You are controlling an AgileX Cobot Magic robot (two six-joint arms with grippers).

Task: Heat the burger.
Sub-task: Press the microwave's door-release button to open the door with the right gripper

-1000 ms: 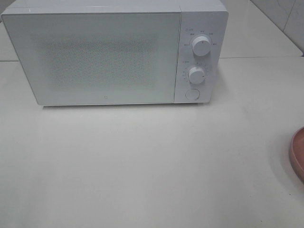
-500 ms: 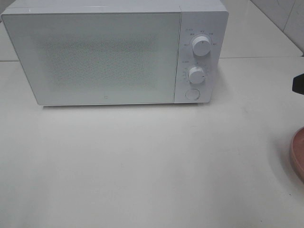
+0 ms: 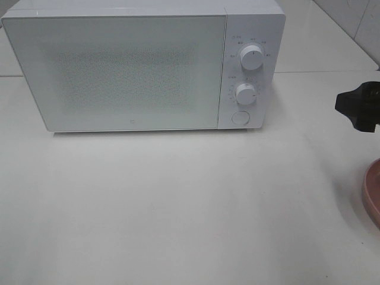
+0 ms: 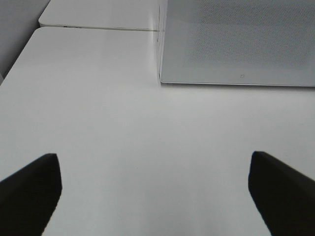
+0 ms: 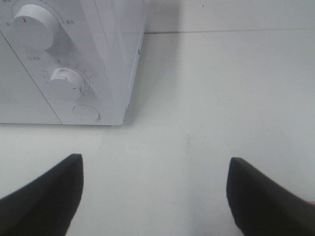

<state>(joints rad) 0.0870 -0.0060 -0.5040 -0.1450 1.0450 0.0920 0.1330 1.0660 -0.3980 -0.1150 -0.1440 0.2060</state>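
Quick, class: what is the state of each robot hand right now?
Left hand: open, holding nothing.
Right hand: open, holding nothing.

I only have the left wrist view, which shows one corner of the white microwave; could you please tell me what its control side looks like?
Observer: The white box-shaped microwave oven has its door shut. Its control panel on the right carries two white round knobs above a round button.
Operator: Thank you. How is the right gripper?
Observer: The right gripper is open and empty, to the right of the oven, facing the panel.
Operator: Is the burger in sight?
Observer: No view shows it; only the rim of a pink round plate shows at the high view's right edge.
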